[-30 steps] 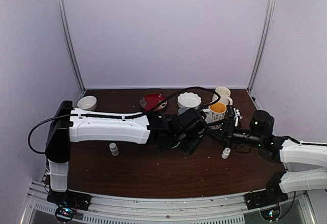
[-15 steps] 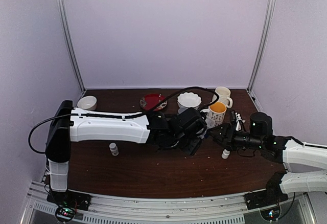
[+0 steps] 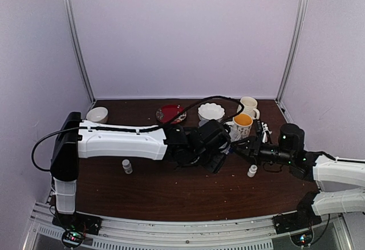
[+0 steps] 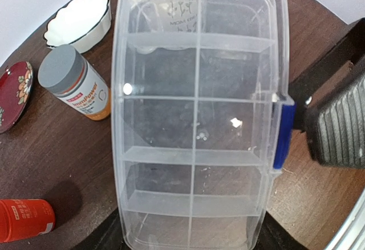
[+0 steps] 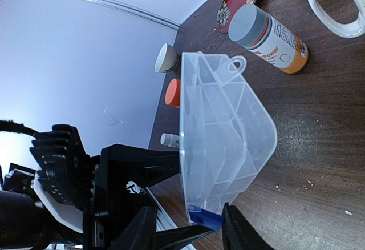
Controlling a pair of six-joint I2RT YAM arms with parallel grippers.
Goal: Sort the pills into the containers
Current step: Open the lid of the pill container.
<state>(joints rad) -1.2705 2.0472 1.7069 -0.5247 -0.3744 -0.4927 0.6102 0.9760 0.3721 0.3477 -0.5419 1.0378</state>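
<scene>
left gripper (image 4: 188,237) clamps organiser box (image 4: 197,119) across its width; right gripper (image 5: 188,233) straddles blue latch (image 5: 204,216) on box's edge, grip unclear.

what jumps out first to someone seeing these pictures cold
The clear organiser box fills the left wrist view, its compartments looking nearly empty. The right gripper straddles the blue latch on the box's edge. A grey-capped amber bottle sits on the dark table just beside the box.
</scene>
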